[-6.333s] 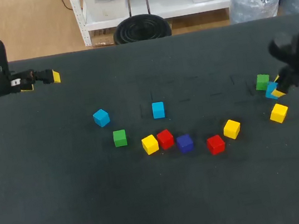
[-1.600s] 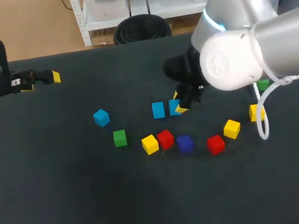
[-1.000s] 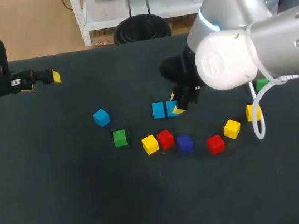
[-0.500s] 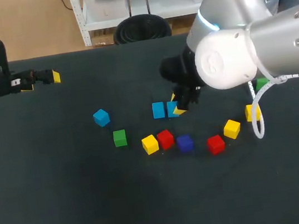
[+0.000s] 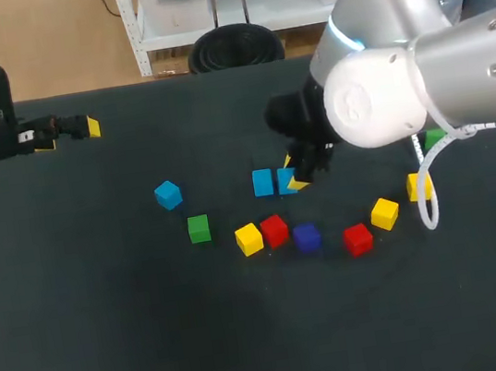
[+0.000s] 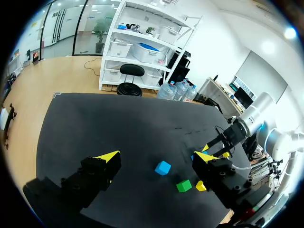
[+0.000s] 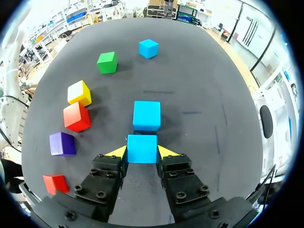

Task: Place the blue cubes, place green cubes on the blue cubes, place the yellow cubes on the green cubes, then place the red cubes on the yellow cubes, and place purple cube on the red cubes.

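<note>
Left gripper: over the desk's far left corner, by the left edge. Its jaws stand wide apart, with nothing between them and no cube touched.
Lone blue cube: left of the desk's middle, apart from the other cubes.
Near green cube: just toward the near edge from the lone blue cube, apart from it.
Left yellow cube: just left of the left red cube, close against it.
Left red cube: between the left yellow cube and the purple cube.
Middle blue cube: at the desk's middle, on the far side of the left red cube.
Held blue cube: close beside the middle blue cube on its right. The two do not touch.
Right gripper: over the desk's middle, its arm coming in from the far right corner. Its jaws are narrowed onto the held blue cube, one yellow tip pressed on each side.
Purple cube: just right of the left red cube, slightly nearer the near edge.
Right red cube: right of the purple cube, apart from it.
Right yellow cube: just beside the right red cube, on its far right.
Far yellow cube: farther right, partly hidden by the arm's cable.
Far green cube: toward the right edge, mostly covered by the right arm.
</note>
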